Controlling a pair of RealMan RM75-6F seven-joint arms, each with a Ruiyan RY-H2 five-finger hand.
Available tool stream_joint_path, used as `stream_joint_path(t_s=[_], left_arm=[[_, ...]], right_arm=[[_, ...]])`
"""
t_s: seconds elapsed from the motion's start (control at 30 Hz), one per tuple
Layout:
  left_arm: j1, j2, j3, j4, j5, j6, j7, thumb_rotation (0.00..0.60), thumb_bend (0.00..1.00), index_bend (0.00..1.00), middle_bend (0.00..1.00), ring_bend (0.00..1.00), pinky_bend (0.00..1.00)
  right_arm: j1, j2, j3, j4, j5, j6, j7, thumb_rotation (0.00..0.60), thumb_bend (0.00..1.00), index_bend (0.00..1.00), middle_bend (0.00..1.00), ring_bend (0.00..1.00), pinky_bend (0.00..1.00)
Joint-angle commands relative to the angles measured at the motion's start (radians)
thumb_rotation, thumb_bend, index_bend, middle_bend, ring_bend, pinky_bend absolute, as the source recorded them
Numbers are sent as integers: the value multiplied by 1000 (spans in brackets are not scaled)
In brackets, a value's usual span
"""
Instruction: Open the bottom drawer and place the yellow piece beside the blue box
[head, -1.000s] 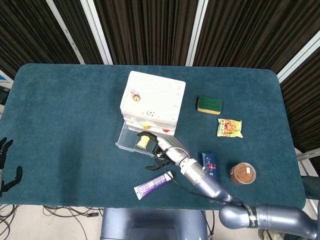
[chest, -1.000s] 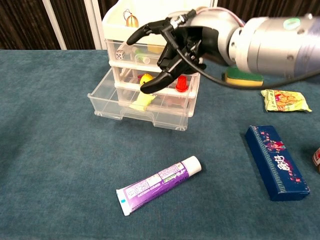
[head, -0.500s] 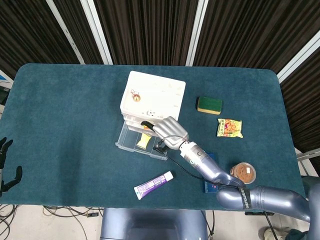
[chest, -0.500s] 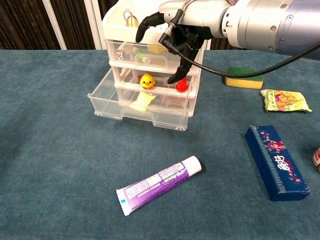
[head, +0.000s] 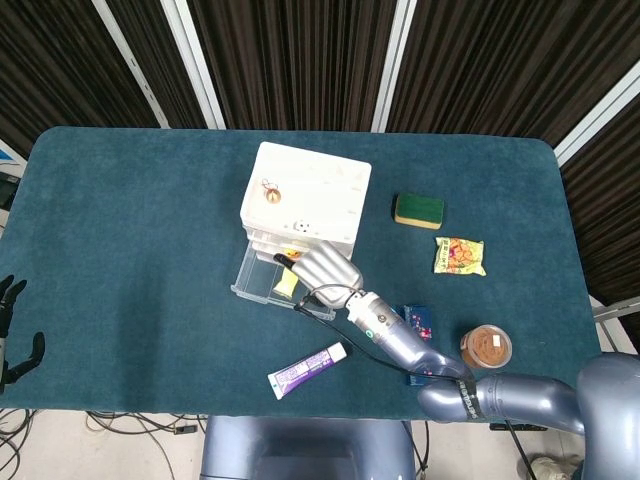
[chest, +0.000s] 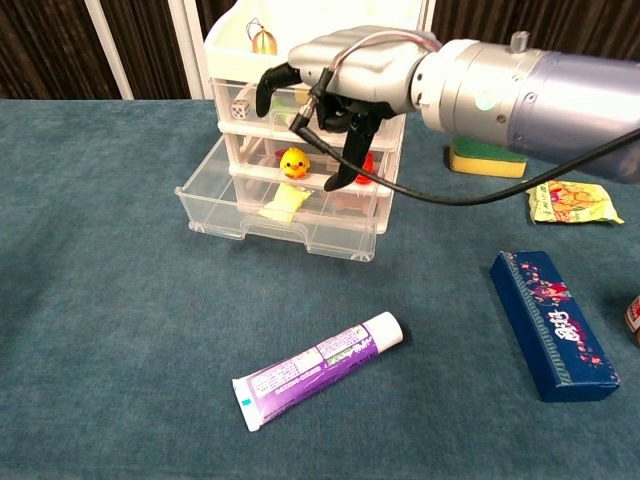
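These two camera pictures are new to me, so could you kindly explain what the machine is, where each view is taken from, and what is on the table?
It is a two-armed robot, steered by a person, with a fingered hand on each arm. The head view looks down from above; the chest view looks forward from low at the table edge.

On the teal table stands a small white drawer unit; its bottom drawer is pulled open, with the yellow piece lying inside. The right hand hangs above that drawer, fingers spread and pointing down, holding nothing. The left hand waits at the table's left edge, also empty.

Also there: the blue box, a purple tube, a sponge, a yellow snack packet and a round brown-filled container.
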Motion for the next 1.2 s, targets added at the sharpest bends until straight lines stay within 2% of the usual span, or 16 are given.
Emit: stream_joint_path(t_s=[0.03, 0.3, 1.2], left_arm=[[-1, 0, 0, 1, 1, 0, 0, 600, 479, 68, 4, 0, 0], [-2, 1, 1, 1, 1, -4, -3, 600, 479, 69, 4, 0, 0], [-2, 3, 2, 0, 0, -4, -3, 600, 479, 68, 4, 0, 0]], right_arm=[[11, -21, -5, 35, -20, 3, 12, 600, 162, 275, 1000, 1000, 1000], [37, -24, -34, 107, -38, -26, -38, 600, 162, 274, 1000, 1000, 1000], [97, -57, -56, 166, -14, -97, -77, 600, 161, 273, 1000, 1000, 1000]])
